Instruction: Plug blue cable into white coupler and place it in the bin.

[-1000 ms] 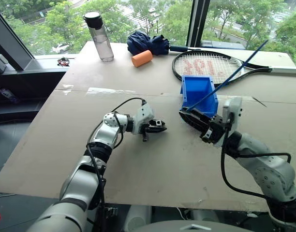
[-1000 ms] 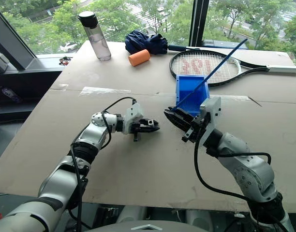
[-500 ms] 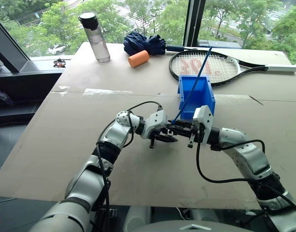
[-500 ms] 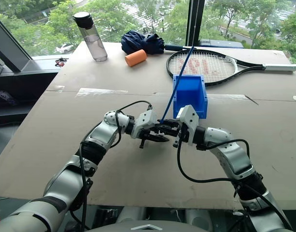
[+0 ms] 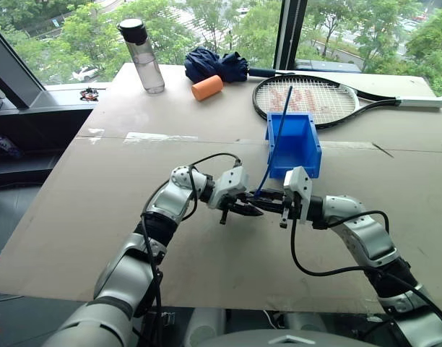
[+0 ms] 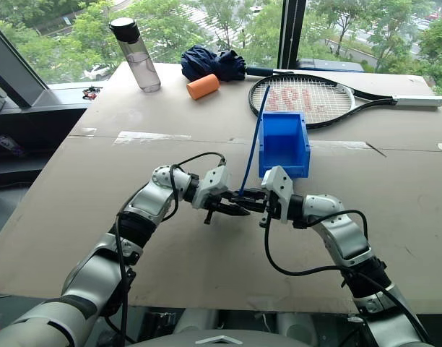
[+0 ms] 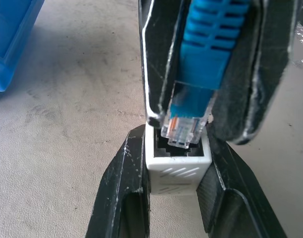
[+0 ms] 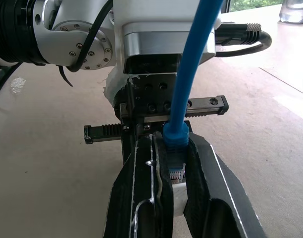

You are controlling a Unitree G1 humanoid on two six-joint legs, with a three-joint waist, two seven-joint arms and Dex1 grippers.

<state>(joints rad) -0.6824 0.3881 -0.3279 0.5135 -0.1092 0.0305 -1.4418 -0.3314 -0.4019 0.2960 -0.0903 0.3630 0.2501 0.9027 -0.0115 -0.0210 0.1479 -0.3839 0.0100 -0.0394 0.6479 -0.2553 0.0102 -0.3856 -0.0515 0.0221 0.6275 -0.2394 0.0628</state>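
i see the desk [image 5: 76, 217] spread wide under both arms, with the bin [image 5: 296, 144] standing open just behind the two tools and a tennis racket [image 5: 315, 101] lying beyond it. my left tool [image 5: 244, 210] is clamped on the white coupler [image 7: 177, 162], its socket facing the right tool [image 5: 273, 202]. my right tool is closed on the blue cable [image 5: 277, 137] just behind its clear plug [image 7: 185, 128], the wire rising past the bin's edge. the plug tip sits at the socket mouth, not yet in.
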